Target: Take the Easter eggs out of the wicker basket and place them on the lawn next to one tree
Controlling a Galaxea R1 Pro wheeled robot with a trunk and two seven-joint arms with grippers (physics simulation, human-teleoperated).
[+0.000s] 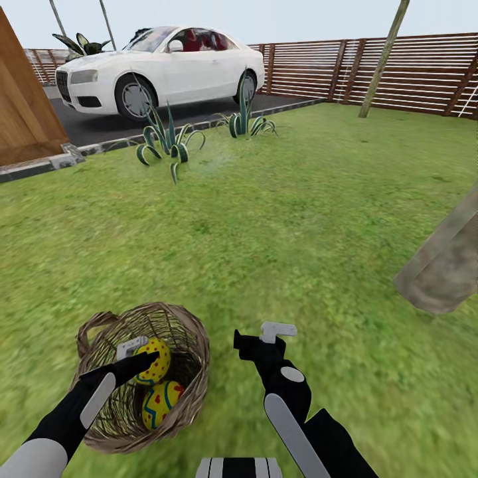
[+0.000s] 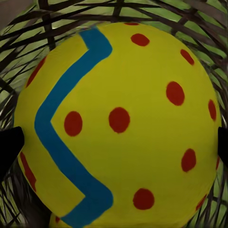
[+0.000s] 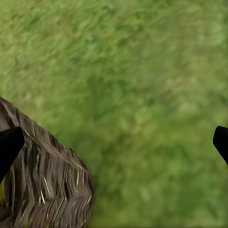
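Note:
The wicker basket point(image 1: 192, 398) sits on the lawn point(image 1: 279, 219) in the lower left of the head view. Two Easter eggs show inside it: an upper egg point(image 1: 157, 358) and a lower egg point(image 1: 159, 403). My left gripper point(image 1: 142, 355) reaches into the basket, open, with a finger on either side of the upper egg. In the left wrist view that egg point(image 2: 118, 118) spans the whole gap of the gripper point(image 2: 114, 147) between the dark fingertips point(image 2: 9, 147). My right gripper point(image 1: 260, 335) hangs open over bare grass, just right of the basket point(image 3: 47, 180); nothing lies within it point(image 3: 114, 142).
A thick grey-brown tree trunk point(image 1: 445, 265) leans in at the right. Two spiky plants point(image 1: 166, 139) stand by the driveway, where a white car point(image 1: 159, 70) is parked. A slat fence point(image 1: 398, 70) runs along the back, with a thin trunk point(image 1: 382, 63) before it. A wooden wall point(image 1: 23, 113) stands at the left.

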